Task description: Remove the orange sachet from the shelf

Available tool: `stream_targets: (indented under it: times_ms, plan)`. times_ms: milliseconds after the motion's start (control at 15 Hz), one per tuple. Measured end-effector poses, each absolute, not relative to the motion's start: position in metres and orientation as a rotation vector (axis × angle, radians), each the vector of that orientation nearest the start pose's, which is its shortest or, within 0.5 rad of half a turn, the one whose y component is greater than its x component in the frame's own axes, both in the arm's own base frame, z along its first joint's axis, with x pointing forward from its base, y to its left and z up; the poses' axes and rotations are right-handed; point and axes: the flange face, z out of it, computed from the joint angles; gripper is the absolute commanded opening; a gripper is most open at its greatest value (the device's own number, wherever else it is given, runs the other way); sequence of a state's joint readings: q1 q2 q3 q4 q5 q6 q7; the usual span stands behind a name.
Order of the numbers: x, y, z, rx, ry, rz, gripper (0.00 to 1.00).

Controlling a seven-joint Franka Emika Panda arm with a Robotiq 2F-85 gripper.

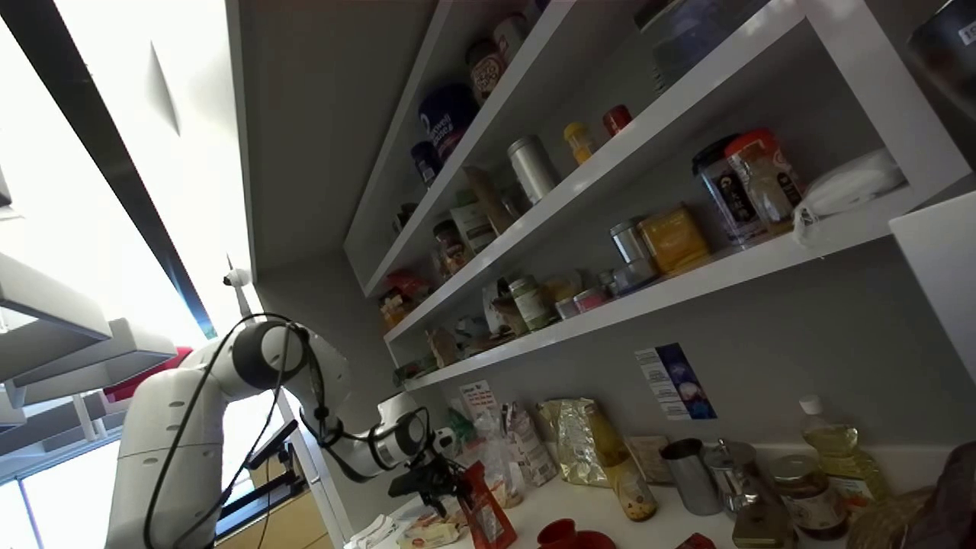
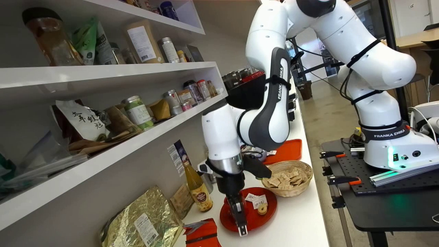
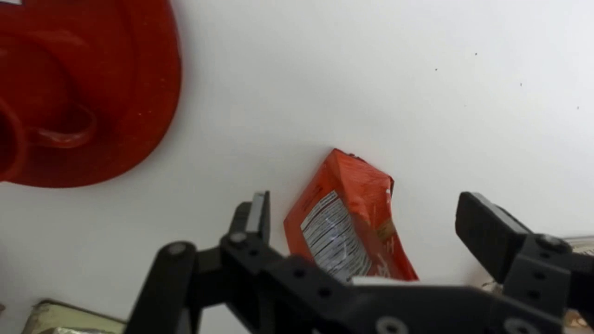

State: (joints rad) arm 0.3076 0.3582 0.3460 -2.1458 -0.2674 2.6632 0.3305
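The orange sachet [image 3: 343, 199] is a glossy red-orange pouch with a pale printed label. It stands on the white counter below the shelf, in both exterior views [image 1: 488, 511] [image 2: 202, 235]. My gripper [image 3: 364, 208] is open and empty; in the wrist view the sachet shows between its two spread fingers, with gaps on both sides. The gripper [image 1: 450, 496] is low over the counter close to the sachet in an exterior view. The sachet's lower part is hidden by the gripper in the wrist view. The white shelf [image 1: 549, 333] runs along the wall above and also shows here [image 2: 113, 158].
A red plate [image 2: 267, 216] with a red cup [image 1: 558, 532] stands beside the sachet. A gold foil bag [image 2: 137, 212], a yellow bottle [image 2: 200, 192] and a cracker basket [image 2: 307, 181] stand on the counter. The shelf boards hold jars and packets.
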Motion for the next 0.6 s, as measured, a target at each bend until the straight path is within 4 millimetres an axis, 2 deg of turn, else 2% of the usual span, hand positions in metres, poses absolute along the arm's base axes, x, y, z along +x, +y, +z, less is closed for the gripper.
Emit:
stream_targets:
  times_ms: [200,600]
  plan:
    - [0.472,0.321,0.309,-2.966,-0.735,-0.348,1.00]
    - [0.480,0.236,0.390,-2.970,-0.550,-0.583,1.00]
